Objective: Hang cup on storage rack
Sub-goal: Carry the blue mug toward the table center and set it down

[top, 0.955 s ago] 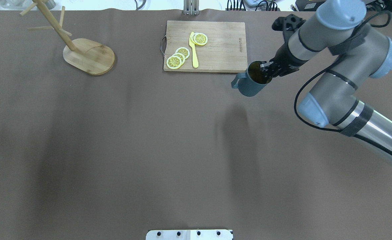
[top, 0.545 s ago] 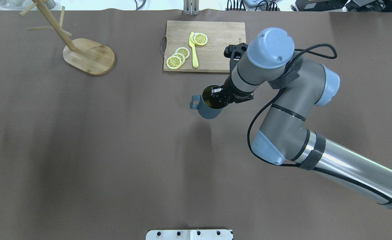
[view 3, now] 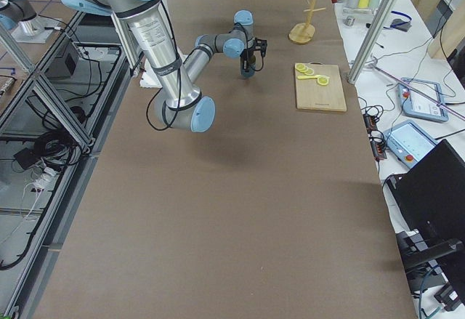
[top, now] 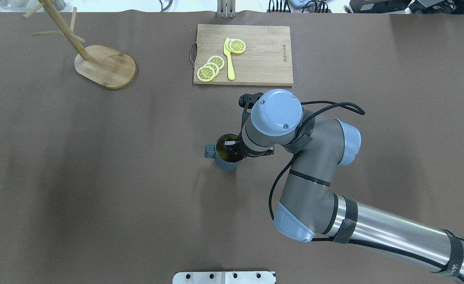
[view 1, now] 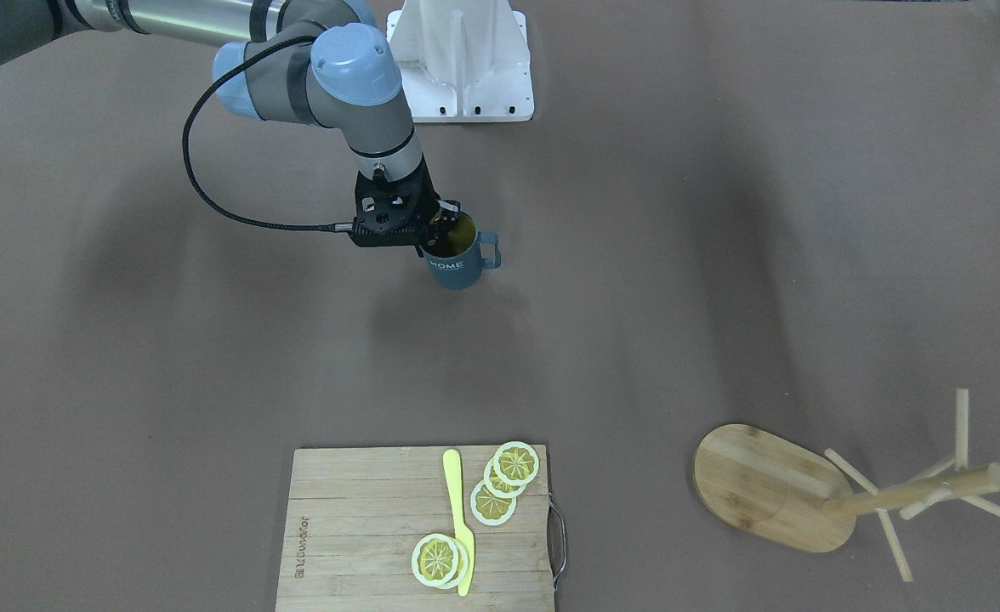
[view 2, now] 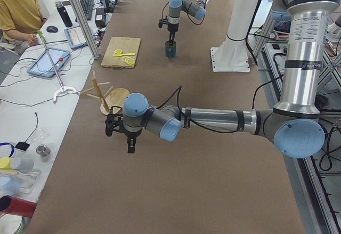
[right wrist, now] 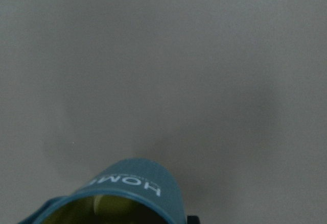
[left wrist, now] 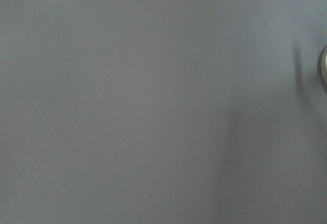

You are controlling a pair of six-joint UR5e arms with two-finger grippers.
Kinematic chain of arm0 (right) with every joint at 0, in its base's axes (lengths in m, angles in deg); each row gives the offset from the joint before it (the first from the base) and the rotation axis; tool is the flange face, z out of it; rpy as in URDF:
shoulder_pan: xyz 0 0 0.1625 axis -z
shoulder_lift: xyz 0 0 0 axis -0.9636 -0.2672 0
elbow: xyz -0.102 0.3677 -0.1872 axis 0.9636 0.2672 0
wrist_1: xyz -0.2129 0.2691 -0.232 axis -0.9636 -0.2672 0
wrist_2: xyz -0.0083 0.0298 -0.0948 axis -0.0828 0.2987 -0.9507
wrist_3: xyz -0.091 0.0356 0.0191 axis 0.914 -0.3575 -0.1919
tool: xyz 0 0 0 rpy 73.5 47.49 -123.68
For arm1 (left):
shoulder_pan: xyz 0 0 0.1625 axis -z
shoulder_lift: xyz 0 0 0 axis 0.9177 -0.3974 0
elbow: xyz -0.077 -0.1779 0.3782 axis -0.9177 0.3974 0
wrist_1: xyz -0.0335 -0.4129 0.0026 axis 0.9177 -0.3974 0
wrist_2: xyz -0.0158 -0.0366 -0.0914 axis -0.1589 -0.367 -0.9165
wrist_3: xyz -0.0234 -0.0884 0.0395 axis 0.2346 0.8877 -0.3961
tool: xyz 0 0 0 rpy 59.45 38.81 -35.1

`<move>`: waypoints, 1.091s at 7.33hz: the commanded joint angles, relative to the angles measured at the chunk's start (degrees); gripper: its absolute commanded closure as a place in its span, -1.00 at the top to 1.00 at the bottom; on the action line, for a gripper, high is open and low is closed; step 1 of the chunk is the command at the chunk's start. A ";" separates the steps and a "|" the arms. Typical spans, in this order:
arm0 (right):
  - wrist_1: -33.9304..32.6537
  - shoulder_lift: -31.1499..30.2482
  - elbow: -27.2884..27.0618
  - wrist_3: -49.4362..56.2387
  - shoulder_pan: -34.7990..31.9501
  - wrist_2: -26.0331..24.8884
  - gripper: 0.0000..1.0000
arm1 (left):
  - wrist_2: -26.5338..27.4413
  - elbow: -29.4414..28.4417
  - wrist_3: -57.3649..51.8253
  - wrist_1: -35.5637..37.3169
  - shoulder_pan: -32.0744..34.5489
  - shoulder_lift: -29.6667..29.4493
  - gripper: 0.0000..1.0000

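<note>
Over brown tabletop (top: 98, 157), right fingers (top: 229, 145) clamp the cup (top: 226, 163) by its rim.

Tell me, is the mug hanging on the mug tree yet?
No, the right pincer holds the mug at mid-table, far from the mug tree.

Overhead and front-facing cameras look steeply down from opposite sides, both showing the cup (top: 226, 165).

Cup (top: 221, 161) in right tool (top: 230, 148), now mid-table
</note>
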 commanded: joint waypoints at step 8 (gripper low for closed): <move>0.06 -0.31 -3.88 3.81 -1.70 0.64 1.00 | -0.40 0.51 1.51 -7.71 -3.59 -1.29 0.95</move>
